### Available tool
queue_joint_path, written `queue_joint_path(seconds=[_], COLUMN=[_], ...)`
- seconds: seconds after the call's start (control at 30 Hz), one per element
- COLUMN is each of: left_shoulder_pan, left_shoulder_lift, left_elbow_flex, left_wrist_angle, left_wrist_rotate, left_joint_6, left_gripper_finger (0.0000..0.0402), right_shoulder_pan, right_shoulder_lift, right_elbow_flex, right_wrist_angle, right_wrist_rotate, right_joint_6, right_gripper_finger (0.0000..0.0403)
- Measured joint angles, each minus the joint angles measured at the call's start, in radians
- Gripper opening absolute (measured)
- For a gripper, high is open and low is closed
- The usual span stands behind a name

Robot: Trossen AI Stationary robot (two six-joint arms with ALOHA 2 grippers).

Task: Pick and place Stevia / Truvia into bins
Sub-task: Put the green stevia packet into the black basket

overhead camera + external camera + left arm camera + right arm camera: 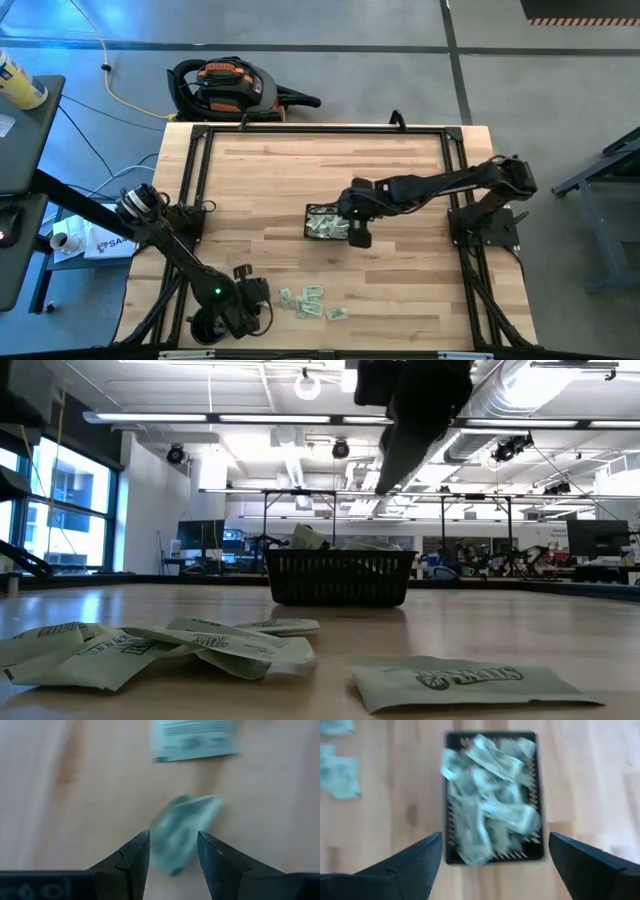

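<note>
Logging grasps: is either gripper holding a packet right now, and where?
No. The right gripper is open above the tray; the left gripper is open over a packet.

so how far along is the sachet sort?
Not done yet: the black mesh tray is heaped with Stevia sachets. In hand: the right gripper is open above the tray and holds nothing; the left gripper is open over a loose sachet. Left: a small cluster of sachets on the table's near edge.

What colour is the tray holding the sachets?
Black mesh tray, piled with pale green sachets; clearest in the right wrist view.
</note>
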Motion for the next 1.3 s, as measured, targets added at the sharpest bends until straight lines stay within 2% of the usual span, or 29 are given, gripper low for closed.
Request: queue_joint_path(seconds=[0.13,0.37,0.47,0.67,0.83,1.03,1.17,1.23,1.3], left_shoulder_pan=[0.008,0.120,0.188,0.319,0.404,0.516,0.632,0.700,0.762], left_shoulder_lift=[-0.001,-0.005,-0.005,-0.003,-0.023,-0.131,-0.167,-0.168,-0.135], left_elbow_flex=[-0.049,-0.087,-0.092,-0.093,-0.039,0.103,0.159,0.163,0.155], left_wrist_angle=[0.124,0.142,0.137,0.105,-0.020,-0.156,-0.073,0.003,0.094], left_wrist_rotate=[-0.008,-0.021,-0.013,-0.018,-0.014,-0.106,-0.119,-0.049,0.076], left_joint_6=[0.085,0.186,0.280,0.450,0.529,0.737,0.887,0.959,1.002], left_gripper_finger=[0.0198,0.0189,0.0153,0.0028,0.0035,0.0024,0.0024,0.0025,0.0037], right_shoulder_pan=[-0.001,-0.001,-0.001,-0.001,-0.006,-0.066,-0.117,-0.135,-0.143], right_shoulder_lift=[-0.034,-0.053,-0.055,-0.077,-0.142,-0.259,-0.323,-0.343,-0.351], right_elbow_flex=[-0.001,-0.001,-0.001,-0.001,-0.001,-0.001,-0.001,-0.001,0.000], right_wrist_angle=[-0.066,-0.138,-0.151,-0.208,-0.228,-0.281,-0.301,-0.306,-0.315], right_wrist_rotate=[0.066,0.145,0.169,0.248,0.317,0.405,0.417,0.401,0.380], right_joint_6=[0.003,-0.001,-0.009,-0.043,-0.061,-0.056,-0.051,-0.040,-0.028], right_gripper_finger=[0.0355,0.0355,0.0355,0.0342,0.0321,0.0305,0.0303,0.0303,0.0303])
